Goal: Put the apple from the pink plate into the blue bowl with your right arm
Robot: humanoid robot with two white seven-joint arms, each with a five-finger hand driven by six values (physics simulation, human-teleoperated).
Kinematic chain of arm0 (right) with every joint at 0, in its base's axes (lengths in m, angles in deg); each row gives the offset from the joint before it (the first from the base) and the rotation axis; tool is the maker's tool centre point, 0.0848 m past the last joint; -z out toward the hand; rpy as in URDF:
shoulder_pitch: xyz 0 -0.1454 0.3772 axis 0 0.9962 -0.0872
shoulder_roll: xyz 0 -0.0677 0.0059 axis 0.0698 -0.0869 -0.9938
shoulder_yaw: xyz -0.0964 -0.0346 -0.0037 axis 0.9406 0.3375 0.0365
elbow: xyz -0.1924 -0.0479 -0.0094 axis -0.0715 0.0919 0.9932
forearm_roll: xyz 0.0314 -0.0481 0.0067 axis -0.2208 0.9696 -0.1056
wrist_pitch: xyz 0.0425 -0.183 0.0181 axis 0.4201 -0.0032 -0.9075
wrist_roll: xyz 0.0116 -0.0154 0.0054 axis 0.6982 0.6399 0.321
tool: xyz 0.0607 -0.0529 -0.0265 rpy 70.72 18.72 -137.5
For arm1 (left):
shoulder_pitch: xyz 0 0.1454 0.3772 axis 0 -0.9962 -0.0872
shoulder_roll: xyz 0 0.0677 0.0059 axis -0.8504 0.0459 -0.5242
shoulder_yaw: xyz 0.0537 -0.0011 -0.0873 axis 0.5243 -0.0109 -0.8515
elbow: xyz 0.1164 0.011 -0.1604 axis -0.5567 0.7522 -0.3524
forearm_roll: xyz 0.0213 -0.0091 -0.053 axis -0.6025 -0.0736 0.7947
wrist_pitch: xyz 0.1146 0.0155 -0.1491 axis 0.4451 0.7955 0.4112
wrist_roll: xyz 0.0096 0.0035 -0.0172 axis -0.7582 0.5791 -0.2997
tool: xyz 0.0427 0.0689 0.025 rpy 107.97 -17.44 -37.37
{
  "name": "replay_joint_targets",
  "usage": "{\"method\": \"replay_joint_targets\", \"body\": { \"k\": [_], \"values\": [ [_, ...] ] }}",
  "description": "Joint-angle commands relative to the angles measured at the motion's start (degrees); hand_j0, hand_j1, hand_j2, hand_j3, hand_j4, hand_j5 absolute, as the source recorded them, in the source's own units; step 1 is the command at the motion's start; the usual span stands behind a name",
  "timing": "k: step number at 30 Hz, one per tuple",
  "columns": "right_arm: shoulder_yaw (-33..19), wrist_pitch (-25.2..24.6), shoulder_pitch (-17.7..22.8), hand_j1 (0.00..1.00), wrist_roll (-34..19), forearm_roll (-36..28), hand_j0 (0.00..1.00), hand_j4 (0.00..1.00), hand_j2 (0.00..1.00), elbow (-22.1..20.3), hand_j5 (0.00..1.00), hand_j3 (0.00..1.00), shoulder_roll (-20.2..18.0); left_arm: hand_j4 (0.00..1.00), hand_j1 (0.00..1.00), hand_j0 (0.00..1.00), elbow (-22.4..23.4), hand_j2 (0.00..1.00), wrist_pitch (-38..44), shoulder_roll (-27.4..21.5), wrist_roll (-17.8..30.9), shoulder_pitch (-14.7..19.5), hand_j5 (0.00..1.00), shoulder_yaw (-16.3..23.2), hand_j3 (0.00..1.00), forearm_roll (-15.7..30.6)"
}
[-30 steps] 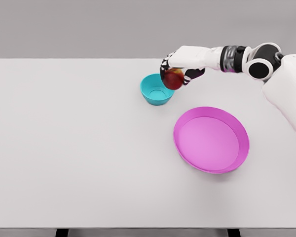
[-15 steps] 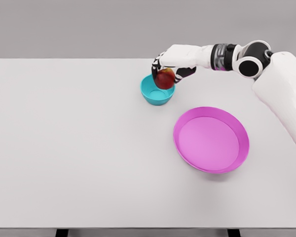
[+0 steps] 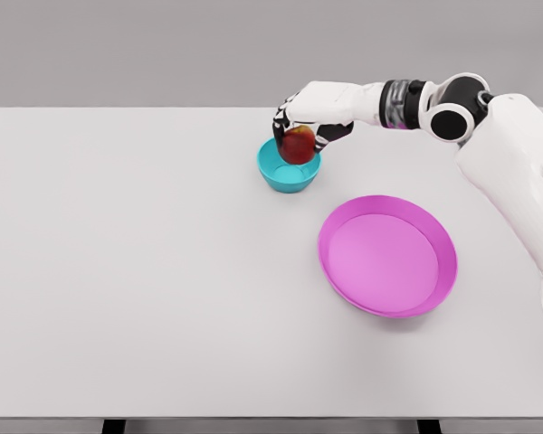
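My right hand (image 3: 299, 127) reaches in from the right and is shut on a red apple (image 3: 299, 146). The apple hangs just above the blue bowl (image 3: 276, 170), over its right half, and hides part of the far rim. The pink plate (image 3: 387, 256) lies nearer to me on the right and holds nothing. My left arm does not show anywhere.
The white table (image 3: 127, 271) spreads wide to the left and front of the bowl. Its front edge runs along the bottom of the picture. My right forearm (image 3: 407, 101) crosses above the table behind the pink plate.
My right hand has carried the apple leftward and a little lower, from beside the bowl's right rim to over the bowl. The bowl and plate have stayed put.
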Motion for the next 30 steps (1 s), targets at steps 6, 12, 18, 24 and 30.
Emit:
{"method": "replay_joint_targets", "body": {
  "k": [6,12,18,24,30],
  "values": [
    [-0.1,-0.2,-0.4,0.46,0.0,0.8,0.46,0.46,0.46,0.8,0.46,0.46,0.9,1.0,1.0,1.0,0.0,1.0,0.0,0.0,0.0,0.0,1.0,0.0,1.0,0.1],
    [-0.2,-0.2,-1.3,0.47,0.0,2.0,0.47,0.47,0.47,3.0,0.47,0.47,2.3,1.0,1.0,1.0,0.0,1.0,0.0,0.0,0.0,0.0,1.0,0.0,1.0,0.1],
    [-0.2,-0.2,-1.3,1.0,0.0,1.8,1.0,1.0,1.0,3.2,1.0,1.0,2.7,1.0,1.0,1.0,0.0,1.0,0.0,0.0,0.0,0.0,1.0,0.0,1.0,0.0],
    [-0.2,-0.2,-1.3,1.0,0.0,1.8,1.0,1.0,1.0,3.0,1.0,1.0,2.7,1.0,1.0,1.0,0.0,1.0,-0.1,0.0,0.0,0.0,1.0,0.0,1.0,0.0],
    [-1.7,-0.2,-1.6,1.0,0.0,1.2,1.0,1.0,1.0,0.9,1.0,1.0,1.6,1.0,1.0,1.0,0.0,1.0,0.0,0.0,0.0,0.0,1.0,0.0,1.0,0.1]
  ]
}}
